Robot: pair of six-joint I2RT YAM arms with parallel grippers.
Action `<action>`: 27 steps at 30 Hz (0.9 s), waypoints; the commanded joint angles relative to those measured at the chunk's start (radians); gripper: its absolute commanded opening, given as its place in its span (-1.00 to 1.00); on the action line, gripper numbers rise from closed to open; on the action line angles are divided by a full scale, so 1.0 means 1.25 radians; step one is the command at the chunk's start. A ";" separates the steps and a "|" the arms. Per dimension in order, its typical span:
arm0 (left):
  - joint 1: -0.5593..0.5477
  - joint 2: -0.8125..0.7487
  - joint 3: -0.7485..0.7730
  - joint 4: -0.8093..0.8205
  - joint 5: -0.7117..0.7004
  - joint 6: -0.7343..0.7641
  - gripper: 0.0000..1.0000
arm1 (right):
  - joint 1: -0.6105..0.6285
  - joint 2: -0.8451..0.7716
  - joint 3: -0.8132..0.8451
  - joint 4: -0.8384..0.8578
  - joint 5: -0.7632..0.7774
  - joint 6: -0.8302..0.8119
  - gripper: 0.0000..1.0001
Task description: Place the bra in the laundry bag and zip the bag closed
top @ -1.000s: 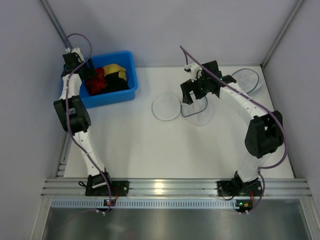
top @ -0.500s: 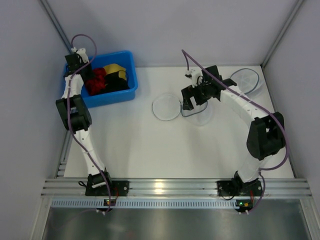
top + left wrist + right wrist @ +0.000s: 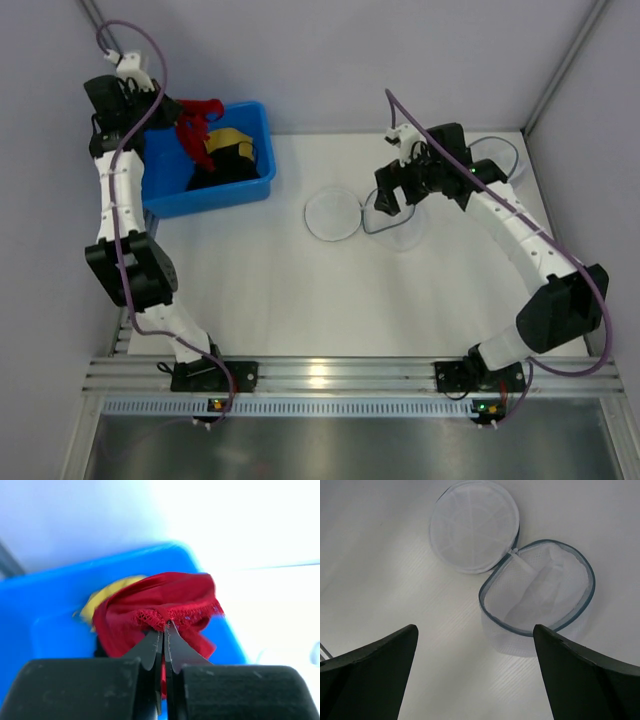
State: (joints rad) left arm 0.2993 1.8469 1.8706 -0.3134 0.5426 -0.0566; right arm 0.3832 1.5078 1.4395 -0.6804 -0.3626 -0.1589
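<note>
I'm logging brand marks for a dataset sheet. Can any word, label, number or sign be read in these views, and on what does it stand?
None can be read.
No print shows on the bra, the laundry bag or the blue bin.
Any marking on the arm bases is too small to tell.

The left pincer (image 3: 163, 630) pinches the red bra (image 3: 160, 610) above the blue bin (image 3: 50, 610).
</note>
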 commanded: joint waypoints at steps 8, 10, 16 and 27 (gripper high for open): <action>0.000 -0.266 -0.143 0.063 0.271 -0.233 -1.00 | -0.030 -0.080 0.023 -0.048 0.025 -0.067 0.99; 0.000 -0.315 -0.156 0.062 0.336 -0.260 -1.00 | -0.039 -0.103 0.011 -0.050 -0.002 -0.067 0.99; -0.009 -0.450 -0.297 0.062 0.494 -0.344 -1.00 | -0.043 -0.168 -0.052 -0.077 -0.096 -0.105 0.99; -0.140 -0.688 -0.621 0.062 0.577 -0.437 -1.00 | -0.044 -0.286 -0.181 -0.040 -0.337 -0.106 0.99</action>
State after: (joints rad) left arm 0.1844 1.0458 1.1511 -0.2661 1.2331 -0.5499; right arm 0.3359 1.2041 1.2430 -0.7853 -0.6262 -0.2958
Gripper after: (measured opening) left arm 0.015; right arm 0.993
